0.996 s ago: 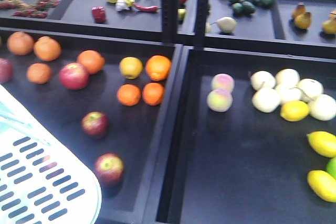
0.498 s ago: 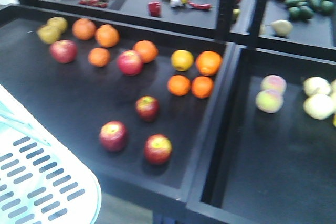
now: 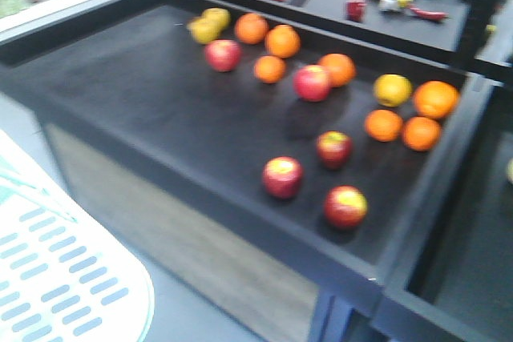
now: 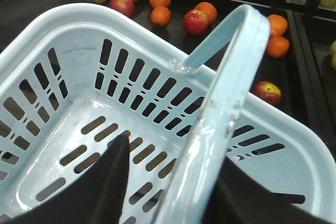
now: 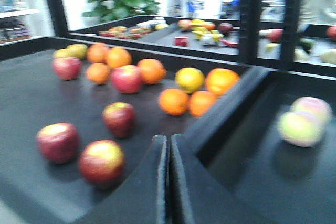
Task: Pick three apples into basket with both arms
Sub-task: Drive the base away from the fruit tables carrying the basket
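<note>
Apples (image 3: 283,177) for your task, the three dark red ones with yellow patches, all lie on the black tray (image 3: 120,94). They sit in a loose triangle near its front edge. One is on the left, a second apple (image 3: 334,148) lies a little further back, and a third apple (image 3: 345,207) is closest to the edge. None of them touches another. A cluster of oranges (image 3: 383,125) sits behind them to the right.

Your basket (image 3: 72,278) is in the lower left of the front view, off the tray and well apart from the apples. That view is blurred. From the left wrist you look down onto its slotted floor. Its handle (image 4: 231,77) stands raised and runs between the two black fingers of the left gripper (image 4: 176,153), which hold it. One dark red apple shows just past the basket's far rim, resting on the tray.

Your right gripper (image 5: 168,140) has its fingers drawn narrow, with only a thin slit between them and nothing in it. It hangs short of the tray's front edge, pointing toward the raised divider. The three apples are to its left, the nearest one close by but not touching.
</note>
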Tool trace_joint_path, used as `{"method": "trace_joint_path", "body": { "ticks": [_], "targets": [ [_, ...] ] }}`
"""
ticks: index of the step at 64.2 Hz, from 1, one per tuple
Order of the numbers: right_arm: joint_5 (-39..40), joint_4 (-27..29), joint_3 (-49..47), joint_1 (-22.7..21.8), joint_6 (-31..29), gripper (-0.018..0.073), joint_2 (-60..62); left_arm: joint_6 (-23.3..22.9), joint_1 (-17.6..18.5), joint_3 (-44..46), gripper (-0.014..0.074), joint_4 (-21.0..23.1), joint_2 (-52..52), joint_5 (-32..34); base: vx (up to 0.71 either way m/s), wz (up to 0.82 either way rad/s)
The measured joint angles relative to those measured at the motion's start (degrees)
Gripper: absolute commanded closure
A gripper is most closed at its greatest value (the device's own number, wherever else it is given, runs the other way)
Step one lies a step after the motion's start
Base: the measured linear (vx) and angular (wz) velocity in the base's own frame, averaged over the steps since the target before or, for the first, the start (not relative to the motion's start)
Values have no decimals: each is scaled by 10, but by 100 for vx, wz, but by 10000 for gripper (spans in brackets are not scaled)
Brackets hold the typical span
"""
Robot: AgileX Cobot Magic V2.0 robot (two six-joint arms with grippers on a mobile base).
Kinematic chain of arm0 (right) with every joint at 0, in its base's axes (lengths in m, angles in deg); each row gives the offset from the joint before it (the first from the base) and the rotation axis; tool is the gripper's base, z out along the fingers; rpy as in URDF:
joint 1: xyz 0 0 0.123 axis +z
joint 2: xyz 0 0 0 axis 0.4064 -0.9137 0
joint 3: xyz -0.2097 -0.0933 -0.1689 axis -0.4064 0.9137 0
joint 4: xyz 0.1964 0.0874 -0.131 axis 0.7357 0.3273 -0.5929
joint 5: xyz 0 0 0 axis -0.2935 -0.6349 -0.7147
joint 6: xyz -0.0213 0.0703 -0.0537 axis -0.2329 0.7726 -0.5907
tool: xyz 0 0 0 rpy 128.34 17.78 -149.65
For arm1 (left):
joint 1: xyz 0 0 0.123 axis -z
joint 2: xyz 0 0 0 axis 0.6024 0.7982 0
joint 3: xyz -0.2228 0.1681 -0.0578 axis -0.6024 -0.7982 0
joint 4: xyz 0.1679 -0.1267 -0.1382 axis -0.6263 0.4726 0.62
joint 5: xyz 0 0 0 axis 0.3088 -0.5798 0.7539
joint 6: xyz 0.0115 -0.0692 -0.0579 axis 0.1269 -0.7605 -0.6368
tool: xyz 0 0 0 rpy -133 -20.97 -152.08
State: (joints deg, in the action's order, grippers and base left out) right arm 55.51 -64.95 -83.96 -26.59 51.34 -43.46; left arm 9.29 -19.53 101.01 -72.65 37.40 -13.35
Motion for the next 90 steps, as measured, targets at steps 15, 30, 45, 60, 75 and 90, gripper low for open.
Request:
{"method": "trace_joint_path", "body": {
  "ticks": [15,30,45,60,75,90],
  "targets": [
    [0,0,0,0,0,564,0,0,0,0,603,0,0,0,-15,59],
    [0,0,0,0,0,564,0,0,0,0,603,0,0,0,-15,57],
    [0,0,0,0,0,564,0,0,0,0,603,0,0,0,-14,54],
    [0,0,0,0,0,564,0,0,0,0,603,0,0,0,-12,48],
    [0,0,0,0,0,564,0,0,0,0,603,0,0,0,-11,41],
    [0,0,0,0,0,564,0,0,0,0,603,0,0,0,-8,32]
  ]
}}
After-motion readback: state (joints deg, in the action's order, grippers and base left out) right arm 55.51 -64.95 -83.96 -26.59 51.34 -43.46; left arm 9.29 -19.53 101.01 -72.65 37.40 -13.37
